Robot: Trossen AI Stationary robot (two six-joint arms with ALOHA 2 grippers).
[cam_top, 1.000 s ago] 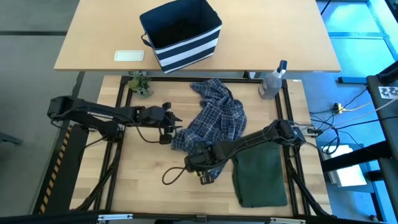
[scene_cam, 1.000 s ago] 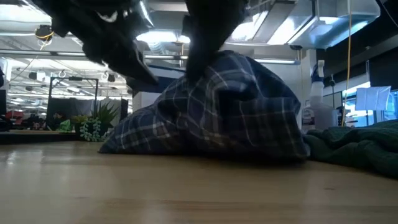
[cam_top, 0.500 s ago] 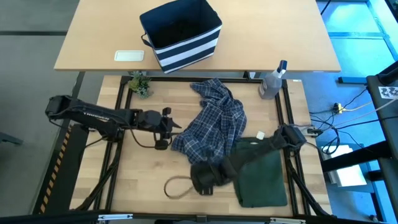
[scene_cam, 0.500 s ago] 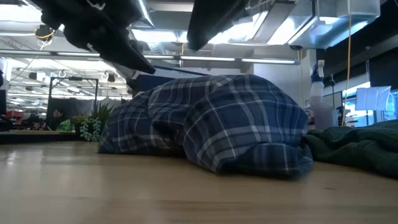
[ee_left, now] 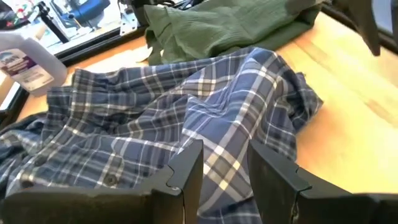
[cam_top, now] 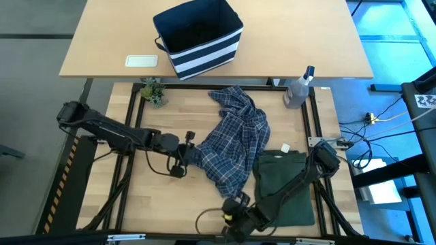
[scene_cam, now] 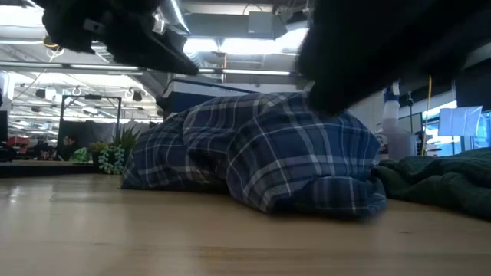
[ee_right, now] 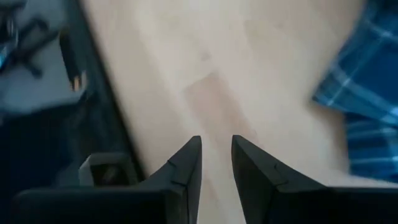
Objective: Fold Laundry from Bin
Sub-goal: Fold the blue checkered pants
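Your right gripper (cam_top: pixel 235 214) has let go and retreated past the plaid shirt (cam_top: pixel 231 139), fingers slightly parted and empty, while your left gripper (cam_top: pixel 187 151), parted, reaches the shirt's edge for regrasping.

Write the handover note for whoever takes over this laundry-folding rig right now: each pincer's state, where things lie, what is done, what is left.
Left pincer: open, empty, at the plaid shirt's edge.
Right pincer: open, empty, over bare table at the near edge.
Plaid shirt: crumpled mid-table, unfolded.
Olive garment: lies flat beside it on the right.
Bin: on the far table.
Left: fold the shirt.
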